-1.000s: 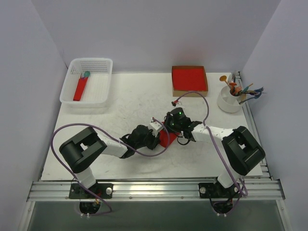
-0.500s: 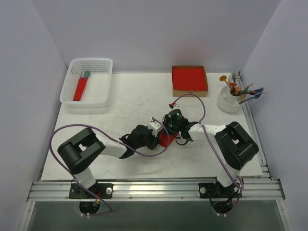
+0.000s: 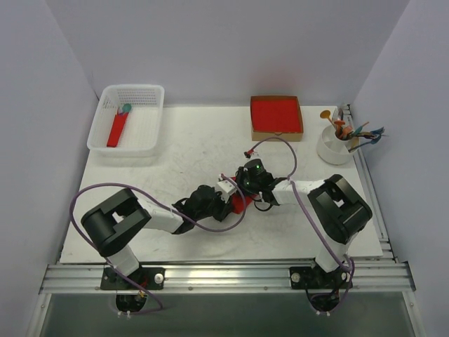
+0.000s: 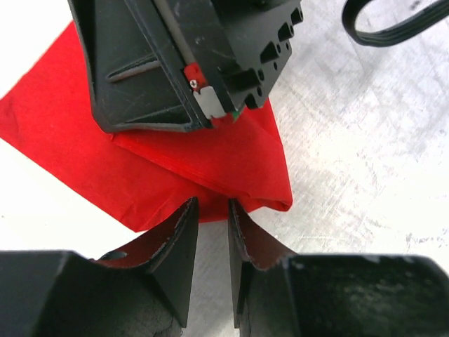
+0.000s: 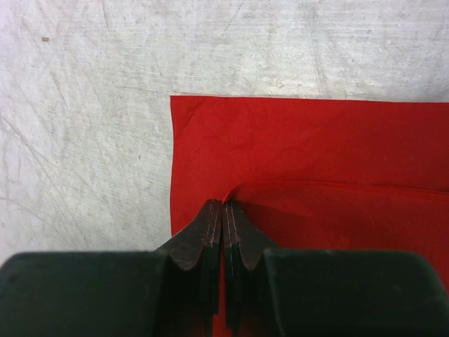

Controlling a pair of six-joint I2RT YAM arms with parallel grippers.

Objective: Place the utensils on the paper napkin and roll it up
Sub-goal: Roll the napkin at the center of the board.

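Note:
The paper napkin (image 3: 243, 203) lies on the table's middle, mostly covered by both grippers. In the left wrist view the napkin (image 4: 210, 165) is folded over on itself, with one corner pointing right. My left gripper (image 4: 211, 207) stands at its near edge with the jaws a narrow gap apart, bare table showing between them. My right gripper (image 5: 223, 205) is shut on a raised fold of the napkin (image 5: 316, 147). Its black body (image 4: 175, 63) sits on the napkin in the left wrist view. In the top view the left gripper (image 3: 231, 201) and right gripper (image 3: 247, 192) meet over the napkin. No dark grey utensils show.
A white basket (image 3: 144, 133) at the back left holds a red roll with a teal spoon head (image 3: 118, 128). A cardboard box of red napkins (image 3: 276, 116) stands at the back. A white cup with colourful cutlery (image 3: 335, 144) stands at the back right.
The right arm's elbow has swung left and both grippers have shifted slightly left over the napkin. Less of the red napkin shows from above.

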